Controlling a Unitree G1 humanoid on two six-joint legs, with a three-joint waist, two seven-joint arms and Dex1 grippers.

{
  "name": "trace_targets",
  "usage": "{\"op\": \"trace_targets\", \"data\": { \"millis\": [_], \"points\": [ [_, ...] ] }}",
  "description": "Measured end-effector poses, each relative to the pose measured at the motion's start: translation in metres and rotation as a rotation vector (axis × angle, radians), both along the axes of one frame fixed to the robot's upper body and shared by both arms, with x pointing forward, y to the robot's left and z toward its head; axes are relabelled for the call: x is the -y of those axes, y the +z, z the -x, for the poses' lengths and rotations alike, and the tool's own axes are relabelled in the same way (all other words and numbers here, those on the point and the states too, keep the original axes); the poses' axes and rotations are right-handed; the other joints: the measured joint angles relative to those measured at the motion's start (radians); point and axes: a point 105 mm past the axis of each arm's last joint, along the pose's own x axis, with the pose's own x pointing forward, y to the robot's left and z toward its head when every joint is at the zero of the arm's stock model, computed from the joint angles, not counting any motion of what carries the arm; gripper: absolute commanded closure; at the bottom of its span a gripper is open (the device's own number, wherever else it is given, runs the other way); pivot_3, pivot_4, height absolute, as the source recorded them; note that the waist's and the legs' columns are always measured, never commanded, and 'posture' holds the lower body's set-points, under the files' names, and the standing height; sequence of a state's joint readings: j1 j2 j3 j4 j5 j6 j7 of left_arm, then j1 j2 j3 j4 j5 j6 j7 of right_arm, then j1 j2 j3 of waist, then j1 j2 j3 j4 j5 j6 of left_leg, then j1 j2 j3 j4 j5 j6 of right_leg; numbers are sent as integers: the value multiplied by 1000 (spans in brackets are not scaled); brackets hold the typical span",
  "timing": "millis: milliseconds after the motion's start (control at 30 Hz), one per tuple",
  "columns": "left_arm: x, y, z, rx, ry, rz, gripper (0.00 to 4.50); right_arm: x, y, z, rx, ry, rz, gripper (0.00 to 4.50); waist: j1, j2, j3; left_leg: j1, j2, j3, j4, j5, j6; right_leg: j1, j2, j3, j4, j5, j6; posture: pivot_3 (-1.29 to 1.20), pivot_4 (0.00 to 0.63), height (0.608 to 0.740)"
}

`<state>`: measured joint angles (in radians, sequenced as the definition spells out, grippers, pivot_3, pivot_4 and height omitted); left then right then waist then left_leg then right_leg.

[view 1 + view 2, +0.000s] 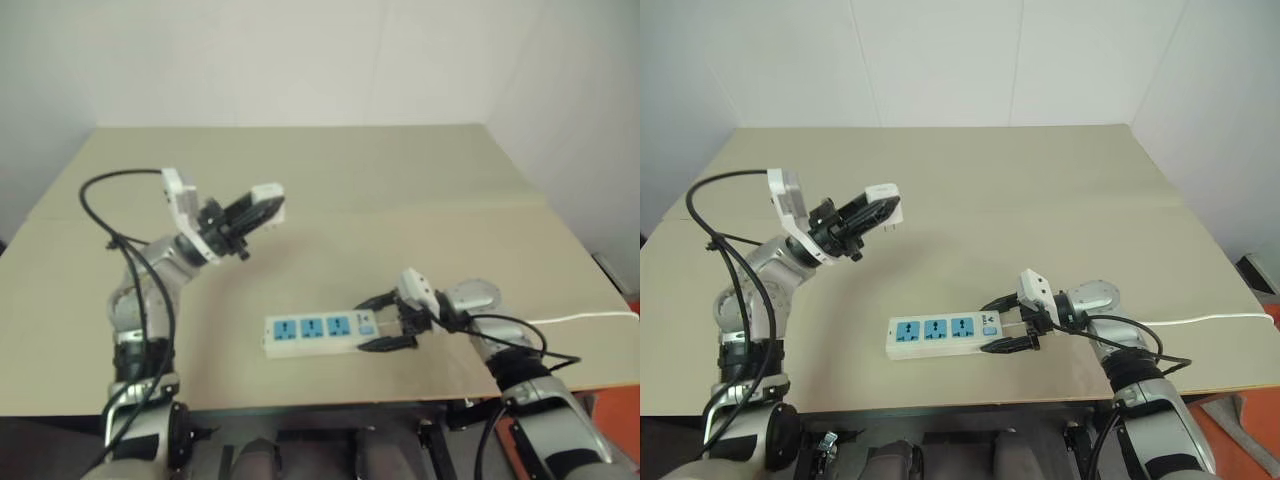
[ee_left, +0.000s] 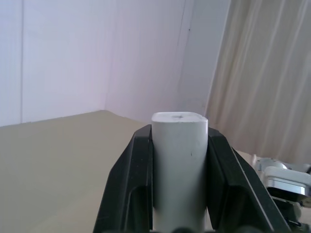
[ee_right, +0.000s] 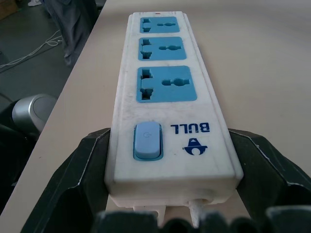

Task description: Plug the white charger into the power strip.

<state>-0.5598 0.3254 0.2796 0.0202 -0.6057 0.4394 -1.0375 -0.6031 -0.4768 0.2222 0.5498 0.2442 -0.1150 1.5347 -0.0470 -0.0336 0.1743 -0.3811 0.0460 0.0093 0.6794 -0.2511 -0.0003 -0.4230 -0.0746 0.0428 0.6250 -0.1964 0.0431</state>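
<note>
Soft, even light falls from above and leaves only faint shadows on the tan table (image 1: 1040, 180), darkest just under the power strip (image 1: 940, 336) and beneath the raised left gripper (image 1: 868, 213); nothing glares. The left eye view is hazier and paler than the right eye view, which has firmer edges and stronger contrast. In the left wrist view the white charger (image 2: 179, 165) is evenly lit but slightly soft, with the black fingers (image 2: 131, 184) beside it and the curtain behind blurred, while in the right wrist view the strip's near end is crisp and its far sockets lose focus.
</note>
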Motion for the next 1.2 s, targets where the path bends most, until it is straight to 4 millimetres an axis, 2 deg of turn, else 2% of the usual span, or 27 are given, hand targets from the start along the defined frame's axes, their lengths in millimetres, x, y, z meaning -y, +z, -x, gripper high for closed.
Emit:
{"op": "trace_targets", "data": {
  "millis": [133, 300, 367, 567, 700, 867, 1200],
  "points": [
    [9, -10, 10, -1, -86, -17, 3493, -1, -1, -1, 8, -2, -2, 1113, 0, 0, 0, 3, 0, 0, 0, 0, 0, 2, 0, 0, 0, 0, 0, 0, 150, 740],
    [35, -44, 20, -26, -303, -158, 3493, -8, -1, -2, 31, -9, -10, 1113, -2, 0, 0, 3, 0, 0, -1, 0, 0, 2, 1, 0, 0, -1, -1, 0, 150, 740],
    [42, -50, 19, -14, -347, -196, 3493, -9, -2, -3, 36, -13, -11, 1113, -1, 0, 0, 3, 0, 0, -1, 0, 0, 2, 1, 0, 0, -1, -1, 0, 150, 740],
    [56, -48, 7, 24, -414, -219, 3493, -16, -2, -1, 58, -31, -26, 1113, -4, 0, 0, 3, 0, 0, -1, 0, 0, 2, 1, 1, 0, -1, -1, 0, 150, 740],
    [62, -62, 3, -42, -438, -179, 3493, -19, -3, 1, 68, -44, -34, 1113, -8, 0, 0, 2, 1, 0, -1, 0, 0, 1, 1, 1, 0, -1, -1, 0, 150, 740],
    [69, -68, 2, -146, -463, -126, 3493, -20, -4, 2, 72, -50, -34, 1113, -10, 0, 0, 2, 1, 0, -1, 0, 0, 1, 2, 1, 0, -1, -1, 0, 150, 740],
    [72, -84, 24, -206, -541, -143, 3493, -24, -4, 1, 76, -54, -34, 1113, -19, 0, 0, 3, 1, -1, -1, 0, 0, 1, 2, 1, 0, -1, -1, 0, 150, 740]
  ]
}}
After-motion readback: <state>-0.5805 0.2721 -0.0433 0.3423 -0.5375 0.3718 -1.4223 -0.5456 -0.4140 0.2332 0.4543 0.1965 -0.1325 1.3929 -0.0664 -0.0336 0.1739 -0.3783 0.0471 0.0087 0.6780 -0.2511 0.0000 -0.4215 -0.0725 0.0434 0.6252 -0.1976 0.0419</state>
